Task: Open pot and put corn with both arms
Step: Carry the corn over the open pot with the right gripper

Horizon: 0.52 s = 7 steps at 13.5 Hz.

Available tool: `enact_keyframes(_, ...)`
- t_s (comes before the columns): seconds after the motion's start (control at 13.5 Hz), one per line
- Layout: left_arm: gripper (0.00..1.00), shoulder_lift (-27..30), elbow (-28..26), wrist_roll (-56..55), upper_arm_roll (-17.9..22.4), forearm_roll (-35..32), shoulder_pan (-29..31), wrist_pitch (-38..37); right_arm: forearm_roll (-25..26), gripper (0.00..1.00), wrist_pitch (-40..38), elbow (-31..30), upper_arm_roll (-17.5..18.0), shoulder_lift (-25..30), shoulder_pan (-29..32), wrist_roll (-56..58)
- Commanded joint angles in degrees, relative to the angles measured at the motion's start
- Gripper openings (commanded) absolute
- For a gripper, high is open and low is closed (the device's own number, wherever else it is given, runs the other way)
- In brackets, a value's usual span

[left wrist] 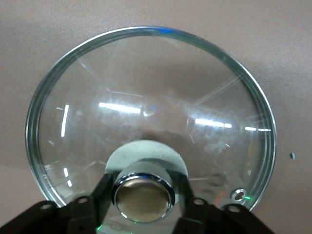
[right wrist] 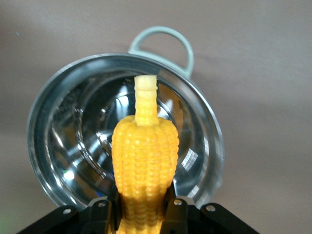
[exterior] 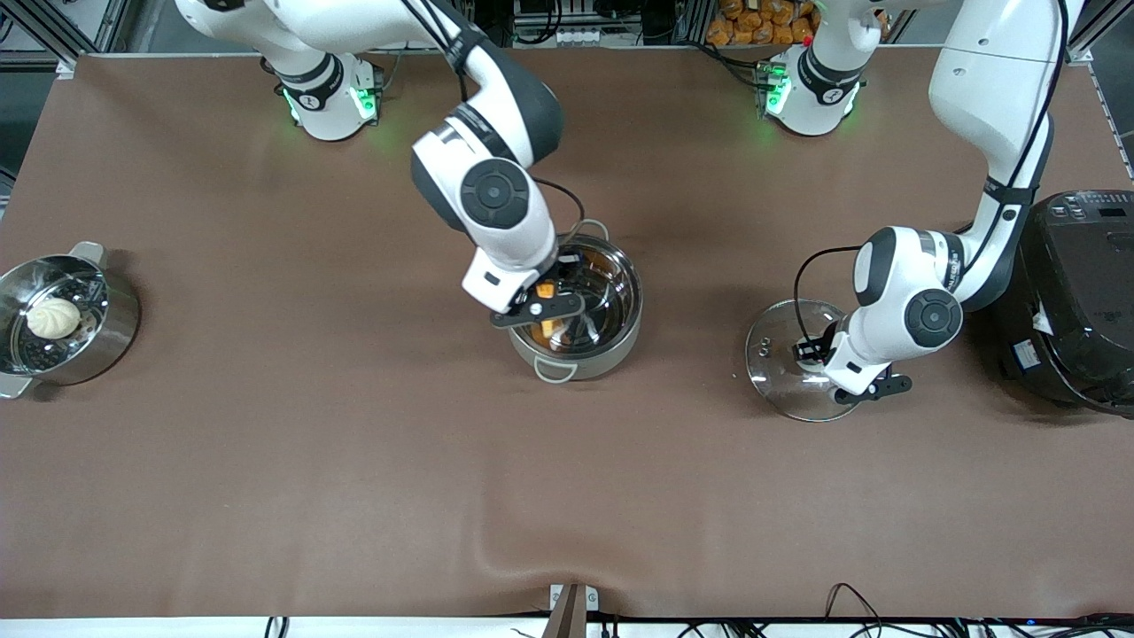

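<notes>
The steel pot (exterior: 620, 344) stands open at the table's middle; it also shows in the right wrist view (right wrist: 48, 102). My right gripper (exterior: 542, 306) is over the pot's opening, shut on the yellow corn (exterior: 547, 291), whose pale stalk points down into the pot (right wrist: 146, 146). Its fingers (right wrist: 178, 214) clamp the cob's narrower end. The glass lid (exterior: 780, 354) lies on the table toward the left arm's end, beside the pot. My left gripper (exterior: 815, 353) is low over it, its fingers (left wrist: 100, 192) closed on either side of the tan knob (left wrist: 144, 197). The lid's glass (left wrist: 146, 92) rests on the brown cloth.
A big black rice cooker (exterior: 1076, 301) stands right beside the left arm's wrist. A steel steamer pot (exterior: 111, 341) with a white bun (exterior: 53, 317) sits at the right arm's end. The brown cloth has a fold near the front edge (exterior: 532, 558).
</notes>
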State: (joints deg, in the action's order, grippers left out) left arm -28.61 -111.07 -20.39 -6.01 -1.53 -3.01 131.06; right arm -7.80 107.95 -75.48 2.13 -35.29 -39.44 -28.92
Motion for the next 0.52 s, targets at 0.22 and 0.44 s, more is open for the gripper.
enact_keyframes(0.22,1.0,1.27,1.03,0.0,-0.49,-1.02,0.55,0.07,-0.46,0.0,1.47,4.55,-0.81,-5.49,-2.57,-1.31)
enact_keyframes(0.44,1.0,4.95,2.96,-0.97,-0.67,-1.02,0.38,-2.55,-0.02,0.0,1.56,4.38,-0.81,-6.63,-3.71,-1.92)
